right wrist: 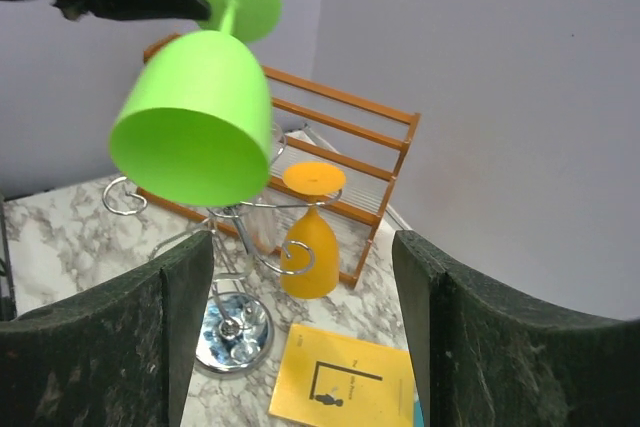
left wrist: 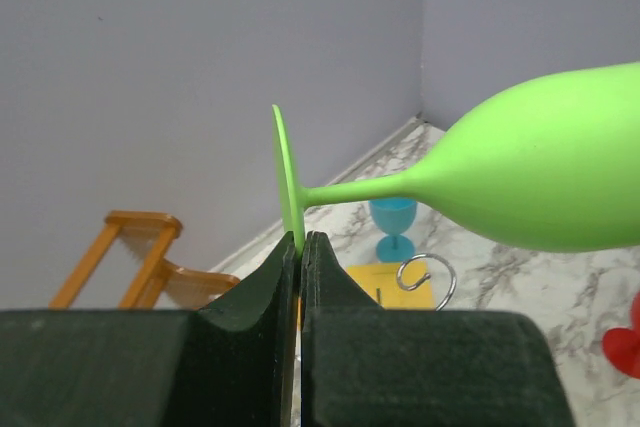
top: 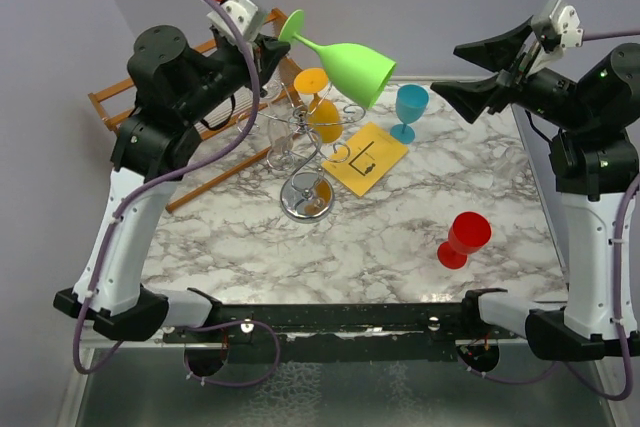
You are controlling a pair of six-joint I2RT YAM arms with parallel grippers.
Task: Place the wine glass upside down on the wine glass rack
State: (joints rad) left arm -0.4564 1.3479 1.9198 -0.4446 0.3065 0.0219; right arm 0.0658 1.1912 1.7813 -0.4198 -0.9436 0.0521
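Observation:
My left gripper (top: 283, 44) is shut on the foot of a green wine glass (top: 352, 70) and holds it high, tilted bowl-down, above the chrome wire wine glass rack (top: 305, 147). In the left wrist view the jaws pinch the green foot (left wrist: 288, 192) edge-on. The right wrist view shows the green glass (right wrist: 195, 122) over the rack (right wrist: 232, 277). An orange glass (top: 320, 107) hangs upside down on the rack. My right gripper (top: 462, 72) is open and empty, raised at the back right.
A blue glass (top: 409, 111) stands at the back. A red glass (top: 462, 239) stands front right. A yellow booklet (top: 365, 158) lies beside the rack's round base (top: 307, 196). An orange-brown wooden slatted rack (top: 180, 97) stands back left.

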